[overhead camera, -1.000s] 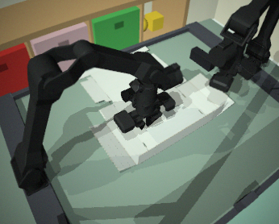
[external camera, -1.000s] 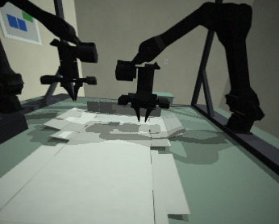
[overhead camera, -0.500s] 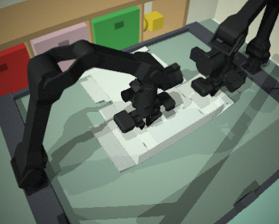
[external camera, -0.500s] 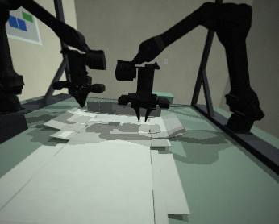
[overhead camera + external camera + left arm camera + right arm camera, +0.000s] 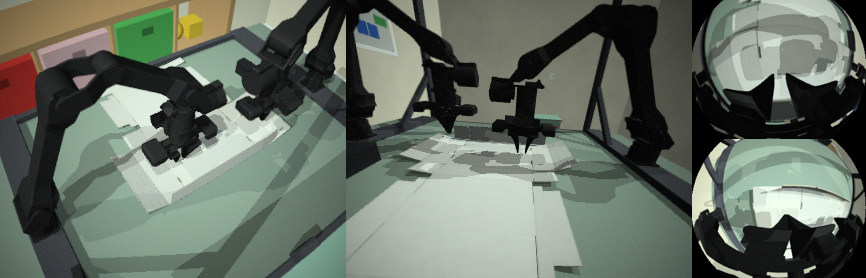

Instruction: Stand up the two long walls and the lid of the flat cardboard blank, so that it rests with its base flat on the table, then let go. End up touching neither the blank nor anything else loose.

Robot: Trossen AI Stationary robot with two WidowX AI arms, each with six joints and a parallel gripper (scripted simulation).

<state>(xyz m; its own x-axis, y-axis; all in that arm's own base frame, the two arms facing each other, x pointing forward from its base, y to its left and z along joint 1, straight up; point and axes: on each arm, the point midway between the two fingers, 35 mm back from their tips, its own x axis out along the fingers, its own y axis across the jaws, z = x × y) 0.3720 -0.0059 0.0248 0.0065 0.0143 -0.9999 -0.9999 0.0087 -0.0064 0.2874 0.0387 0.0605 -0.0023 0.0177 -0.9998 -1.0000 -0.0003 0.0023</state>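
Note:
The flat white cardboard blank lies spread on the green table, its panels low and near flat; it also shows in the exterior view. My left gripper points down over the middle of the blank, its fingertips just above the cardboard. In the left wrist view its fingers stand a little apart with nothing between them. My right gripper hangs over the blank's far right end, tips just above it. In the right wrist view its fingers meet in a point, shut and empty.
Red, pink and green bins and a yellow cube stand on the shelf behind the table. A dark raised rim frames the table. The arms' frame posts stand at the sides.

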